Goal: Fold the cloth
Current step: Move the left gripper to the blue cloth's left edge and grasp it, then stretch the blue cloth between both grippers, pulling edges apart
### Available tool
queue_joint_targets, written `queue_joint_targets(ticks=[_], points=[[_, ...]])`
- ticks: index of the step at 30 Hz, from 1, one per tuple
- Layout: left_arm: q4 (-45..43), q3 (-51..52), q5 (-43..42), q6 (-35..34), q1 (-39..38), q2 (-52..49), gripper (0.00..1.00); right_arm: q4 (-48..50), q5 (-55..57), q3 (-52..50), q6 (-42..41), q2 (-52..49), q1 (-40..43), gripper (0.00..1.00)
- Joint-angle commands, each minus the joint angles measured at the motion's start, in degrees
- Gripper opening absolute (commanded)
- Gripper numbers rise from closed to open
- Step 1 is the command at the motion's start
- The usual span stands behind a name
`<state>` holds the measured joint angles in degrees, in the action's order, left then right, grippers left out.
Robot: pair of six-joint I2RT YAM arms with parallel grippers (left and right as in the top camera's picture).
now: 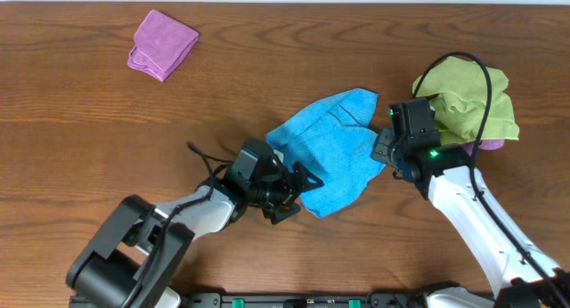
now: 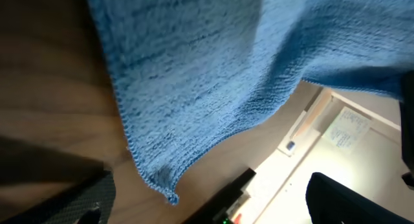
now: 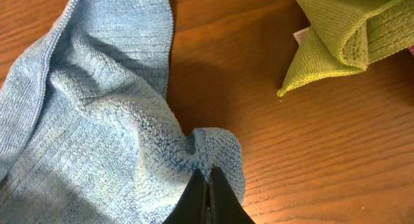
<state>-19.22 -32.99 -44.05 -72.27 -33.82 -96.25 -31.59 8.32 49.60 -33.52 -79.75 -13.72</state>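
Observation:
The blue cloth (image 1: 331, 152) lies crumpled at the middle of the wooden table. My right gripper (image 1: 385, 153) is at its right edge. In the right wrist view the right gripper (image 3: 208, 179) is shut on a pinched fold of the blue cloth (image 3: 97, 133). My left gripper (image 1: 298, 190) is at the cloth's lower left edge with its fingers spread. In the left wrist view the blue cloth (image 2: 213, 75) hangs across the top, its loose corner between the fingers of the left gripper (image 2: 207, 195), which grip nothing.
A folded purple cloth (image 1: 162, 44) lies at the back left. A bunched green cloth (image 1: 468, 99) sits at the right, just behind my right arm, and also shows in the right wrist view (image 3: 349, 30). A purple piece (image 1: 492, 146) pokes out beneath it.

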Motion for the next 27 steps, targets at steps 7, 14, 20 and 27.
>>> queue_joint_targets(ticks=[7, 14, 20, 27], points=[[-2.7, -0.9, -1.0, -4.8, -1.7, -3.6, 0.96, 0.1, -0.2, 1.0, -0.8, 0.8, 0.3, 0.02], [-7.2, -1.0, -1.1, -8.3, -3.6, -7.9, 0.95, 0.1, -0.2, 1.0, -1.6, 0.8, 0.3, 0.01], [-10.0, -1.0, -2.8, -8.9, -3.8, -11.1, 0.59, 0.0, -0.2, 1.0, -1.6, 0.8, 0.3, 0.01], [-10.0, -1.0, -4.2, -6.0, -3.5, -11.2, 0.06, 0.0, -0.2, 1.0, -1.6, 0.8, 0.3, 0.02]])
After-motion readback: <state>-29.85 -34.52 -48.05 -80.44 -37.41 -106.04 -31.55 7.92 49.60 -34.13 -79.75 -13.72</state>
